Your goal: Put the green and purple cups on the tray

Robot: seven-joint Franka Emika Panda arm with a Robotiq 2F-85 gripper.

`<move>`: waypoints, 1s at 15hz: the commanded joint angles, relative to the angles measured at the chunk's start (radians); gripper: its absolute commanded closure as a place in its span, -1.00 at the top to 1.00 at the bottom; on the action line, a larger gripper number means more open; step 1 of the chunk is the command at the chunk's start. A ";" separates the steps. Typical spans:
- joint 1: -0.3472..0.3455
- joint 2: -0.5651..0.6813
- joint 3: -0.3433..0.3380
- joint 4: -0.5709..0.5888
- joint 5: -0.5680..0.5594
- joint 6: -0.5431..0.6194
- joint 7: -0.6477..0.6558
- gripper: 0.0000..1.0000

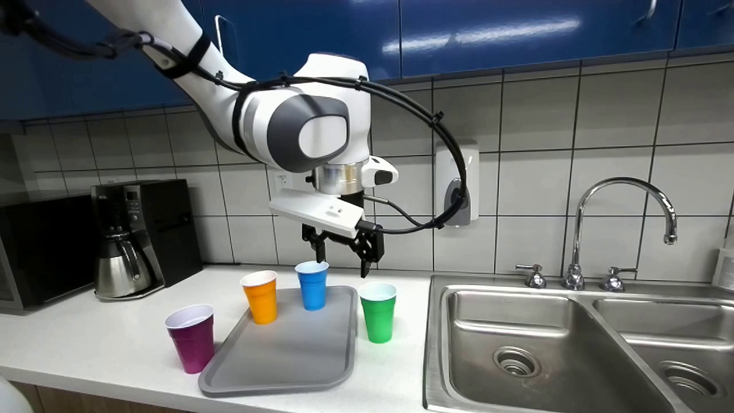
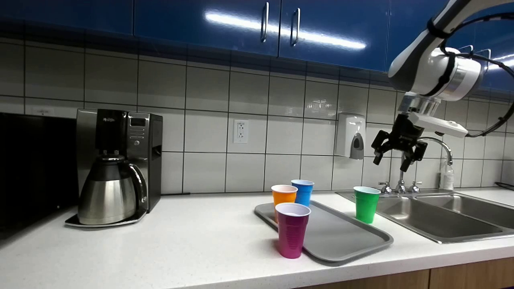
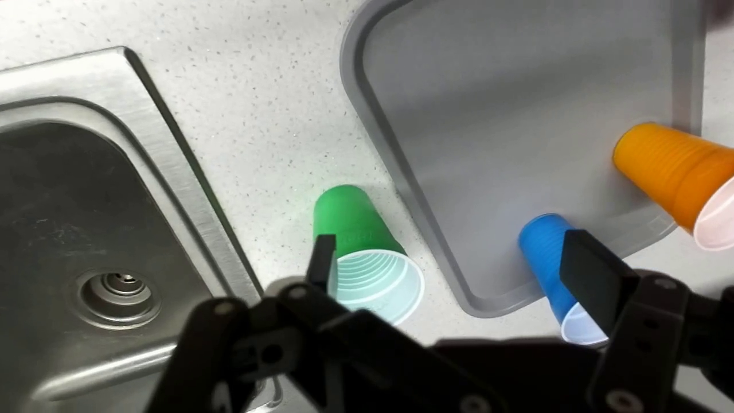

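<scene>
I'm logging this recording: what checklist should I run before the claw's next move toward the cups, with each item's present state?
1. Claw open, holding nothing: ok.
2. Green cup upright on the counter, outside the tray: ok.
3. Claw lined up with the green cup: not ok, it seems; in the wrist view, one finger overlaps it, but the other finger overlaps the blue cup.
4. Purple cup upright beside the tray: ok.
5. Purple cup not touching the tray: cannot tell.
6. Tray space for two more cups: ok, probably; the orange cup and blue cup stand in one half.
</scene>
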 commanded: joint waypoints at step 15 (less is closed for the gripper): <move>-0.011 0.156 0.079 0.042 -0.003 0.147 0.039 1.00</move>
